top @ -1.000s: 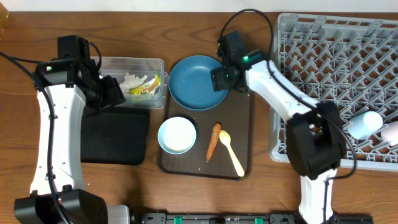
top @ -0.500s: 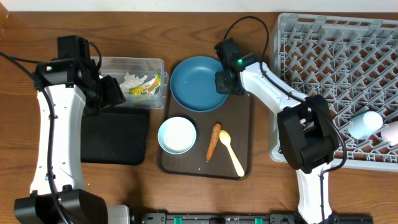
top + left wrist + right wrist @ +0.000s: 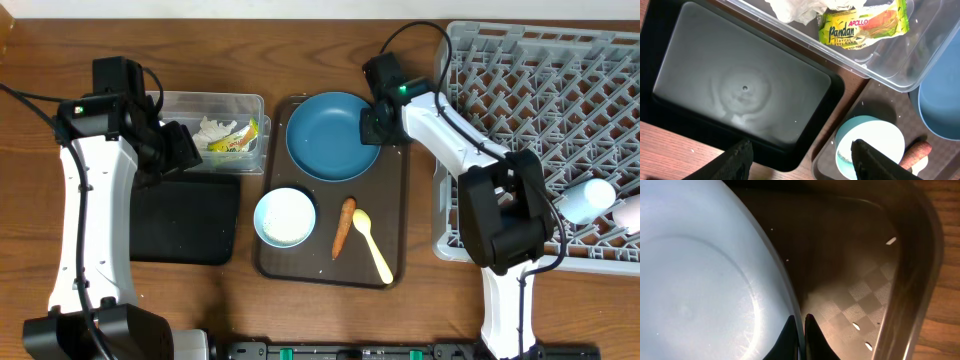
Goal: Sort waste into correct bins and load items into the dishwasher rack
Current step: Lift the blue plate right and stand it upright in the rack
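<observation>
The dark blue plate [image 3: 332, 135] lies at the back of the brown serving tray [image 3: 392, 200]. My right gripper [image 3: 372, 125] is shut on its right rim; in the right wrist view the two fingertips [image 3: 800, 325] pinch the plate's [image 3: 700, 270] edge. A white bowl [image 3: 285, 217], an orange carrot [image 3: 343, 227] and a pale yellow spoon [image 3: 372, 245] rest on the same tray. Over the gap between the clear tub [image 3: 215, 98] and the black tray [image 3: 185, 220], my left gripper [image 3: 801, 145] hangs open and holds nothing. Paper scraps [image 3: 210, 130] and a yellow-green wrapper [image 3: 865, 25] lie in the tub.
The grey dishwasher rack [image 3: 540, 80] fills the right side, with a light blue cup [image 3: 585, 198] and a pink-white cup [image 3: 628, 212] lying at its right edge. A few rice grains [image 3: 891, 241] dot the brown tray.
My right gripper has closed on the plate's rim and the plate has slid a little to the right with it. The left arm has not moved.
</observation>
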`<action>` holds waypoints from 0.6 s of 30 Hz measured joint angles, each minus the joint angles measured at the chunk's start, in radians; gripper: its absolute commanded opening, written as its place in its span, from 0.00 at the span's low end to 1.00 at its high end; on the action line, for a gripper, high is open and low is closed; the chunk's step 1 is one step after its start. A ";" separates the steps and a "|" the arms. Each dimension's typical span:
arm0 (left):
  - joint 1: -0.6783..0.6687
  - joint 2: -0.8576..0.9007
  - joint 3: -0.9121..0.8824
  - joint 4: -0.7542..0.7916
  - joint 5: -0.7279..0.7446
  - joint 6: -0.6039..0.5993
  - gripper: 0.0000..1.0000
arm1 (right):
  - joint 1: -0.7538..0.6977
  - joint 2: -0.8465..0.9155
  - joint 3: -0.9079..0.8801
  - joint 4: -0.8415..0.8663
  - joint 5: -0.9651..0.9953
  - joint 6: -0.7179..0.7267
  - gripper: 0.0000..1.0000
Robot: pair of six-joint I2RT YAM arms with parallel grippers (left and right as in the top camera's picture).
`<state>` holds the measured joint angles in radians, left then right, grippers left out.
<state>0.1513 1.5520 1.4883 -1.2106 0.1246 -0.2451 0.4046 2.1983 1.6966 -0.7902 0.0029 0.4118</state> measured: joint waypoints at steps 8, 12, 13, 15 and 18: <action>0.000 0.000 0.000 0.000 0.000 -0.007 0.65 | -0.043 -0.105 0.020 -0.040 0.046 -0.088 0.01; 0.000 0.000 0.000 0.001 0.000 -0.010 0.66 | -0.095 -0.256 0.033 -0.036 0.099 -0.134 0.01; 0.000 0.000 0.000 0.001 0.000 -0.011 0.66 | -0.111 -0.296 0.039 -0.036 0.116 -0.148 0.01; 0.000 0.000 0.000 0.002 0.000 -0.011 0.66 | -0.153 -0.388 0.056 -0.031 0.164 -0.195 0.01; 0.000 0.000 0.000 0.003 0.000 -0.013 0.66 | -0.217 -0.494 0.076 -0.022 0.270 -0.287 0.01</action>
<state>0.1513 1.5520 1.4879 -1.2076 0.1246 -0.2584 0.1879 1.7042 1.7729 -0.8120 0.2729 0.1246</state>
